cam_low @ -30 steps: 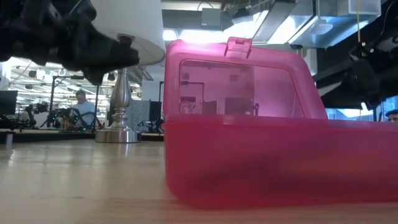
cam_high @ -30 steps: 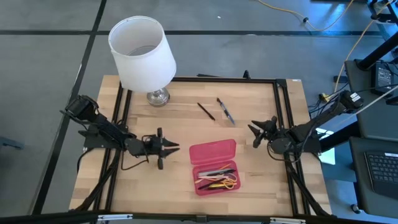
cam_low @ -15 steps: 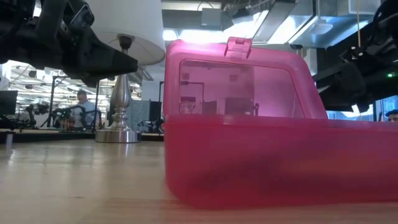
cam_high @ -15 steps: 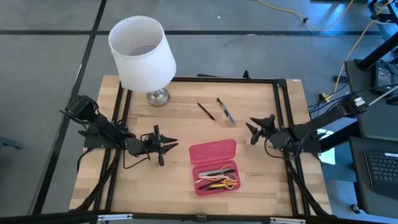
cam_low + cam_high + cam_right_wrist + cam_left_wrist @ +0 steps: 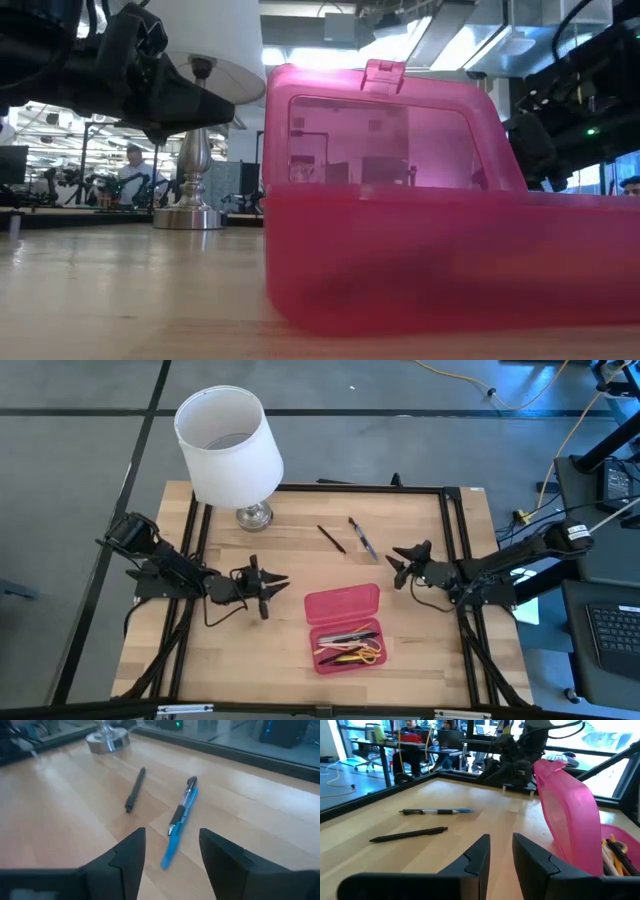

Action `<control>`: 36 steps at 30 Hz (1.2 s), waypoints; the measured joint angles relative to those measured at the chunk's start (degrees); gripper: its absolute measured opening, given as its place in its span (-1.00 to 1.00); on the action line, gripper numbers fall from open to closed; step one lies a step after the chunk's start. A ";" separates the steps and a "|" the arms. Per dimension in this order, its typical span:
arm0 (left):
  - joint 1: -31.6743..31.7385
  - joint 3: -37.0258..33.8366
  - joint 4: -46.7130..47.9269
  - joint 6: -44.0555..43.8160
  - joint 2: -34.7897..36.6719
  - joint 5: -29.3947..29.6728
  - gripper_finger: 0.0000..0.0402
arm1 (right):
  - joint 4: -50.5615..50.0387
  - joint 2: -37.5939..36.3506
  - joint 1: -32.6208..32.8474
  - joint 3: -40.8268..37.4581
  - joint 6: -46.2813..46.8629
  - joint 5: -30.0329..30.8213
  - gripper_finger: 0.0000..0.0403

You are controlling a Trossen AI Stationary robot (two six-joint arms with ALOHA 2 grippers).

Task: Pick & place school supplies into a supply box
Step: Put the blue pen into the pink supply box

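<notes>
High view: right gripper (image 5: 398, 567) has been moving in from 3 o'clock toward the blue pen (image 5: 362, 538) and black pen (image 5: 331, 538) lying at 12 o'clock of the open pink box (image 5: 345, 626) on the desk (image 5: 300, 560); next pick is likely starting. Left gripper (image 5: 268, 582) is waiting at 9 o'clock.
Low view: box is filling the frame.
Left wrist view: left gripper's fingers are nearly together, grasping nothing.
Right wrist view: right gripper's fingers are spread wider than a second ago, empty, blue pen between them.

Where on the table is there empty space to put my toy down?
Bare wood lies in front of the lamp, left of the pink box, though the left gripper hovers there. The right front corner beside the box is free too. It is crowded behind the box: two pens lie there and the right gripper is close.
</notes>
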State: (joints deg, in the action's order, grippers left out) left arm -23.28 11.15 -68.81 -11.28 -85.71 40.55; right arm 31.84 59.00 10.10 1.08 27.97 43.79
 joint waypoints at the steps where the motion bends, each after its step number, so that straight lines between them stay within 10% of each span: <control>1: 0.18 0.01 -0.01 -0.15 0.00 -0.49 -0.63 | -0.03 1.61 -0.46 0.78 0.00 -0.24 -0.06; 14: 0.58 0.01 0.02 -0.14 0.00 -1.48 -0.64 | -0.01 23.07 -6.66 9.63 2.09 -2.68 -0.11; 36: 0.58 0.01 0.04 -0.29 0.00 -2.20 -0.63 | 11.16 36.91 -9.59 11.99 3.22 -7.68 -0.11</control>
State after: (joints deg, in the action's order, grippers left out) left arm -22.70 11.16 -68.77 -11.57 -85.71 38.35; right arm 43.00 95.91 0.51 13.08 31.18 36.11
